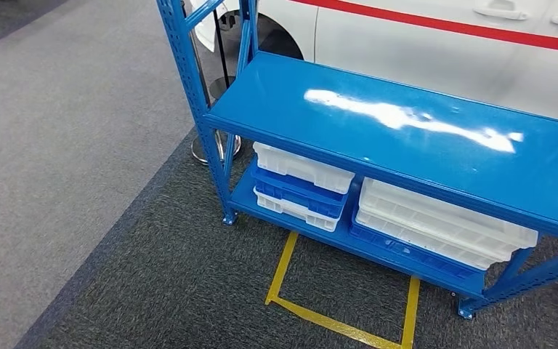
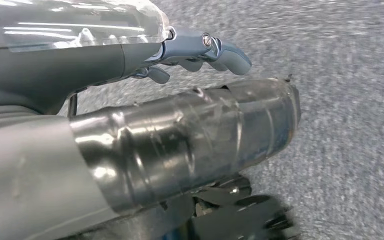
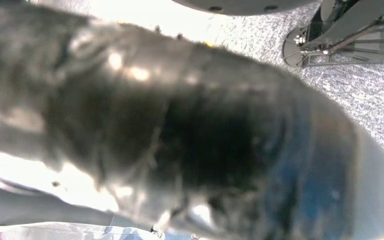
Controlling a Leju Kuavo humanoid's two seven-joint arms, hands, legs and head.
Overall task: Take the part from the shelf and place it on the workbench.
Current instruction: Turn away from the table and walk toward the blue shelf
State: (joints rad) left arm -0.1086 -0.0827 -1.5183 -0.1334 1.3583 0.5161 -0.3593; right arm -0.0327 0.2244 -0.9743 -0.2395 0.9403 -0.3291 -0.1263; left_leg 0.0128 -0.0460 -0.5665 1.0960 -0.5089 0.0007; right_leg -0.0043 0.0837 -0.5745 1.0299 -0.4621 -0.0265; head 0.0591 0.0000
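R hand [image 3: 190, 130] sat hard against its wrist cam: a dark, blurred mass, fingers not readable, so could not tell whether it was open or closed, or held anything. L hand [image 2: 145, 125] hung over grey carpet. Its taped thumb [image 2: 205, 130] lay apart from the fingers [image 2: 230, 55], carpet showed between them, nothing was in the grasp, so it read as empty and open.

Head view: blue rack [image 1: 407, 145] stood ahead, slightly to the R, its top deck bare and glossy with glare. The lower deck carried 2 stacks of white and blue trays, 1 at the L [image 1: 301, 169] and 1 at the R [image 1: 436, 218]. Yellow floor tape [image 1: 283, 269] marked a box in front of the rack. White car w/ red stripe [image 1: 407, 43] was just behind.

Part: could not pick it out. Tray insides were hidden from this angle, so it may have been in 1 of them, unconfirmed.

Judged step: closing on the rack, no reach begun. To do it well:
- Stand square inside the tape box before lifting an arm.
- Tilt the view down to the lower deck and confirm the part first.
- Reach under the top deck's front edge w/ room to spare; it overhangs the trays.
- Use the L hand, since it read as empty.
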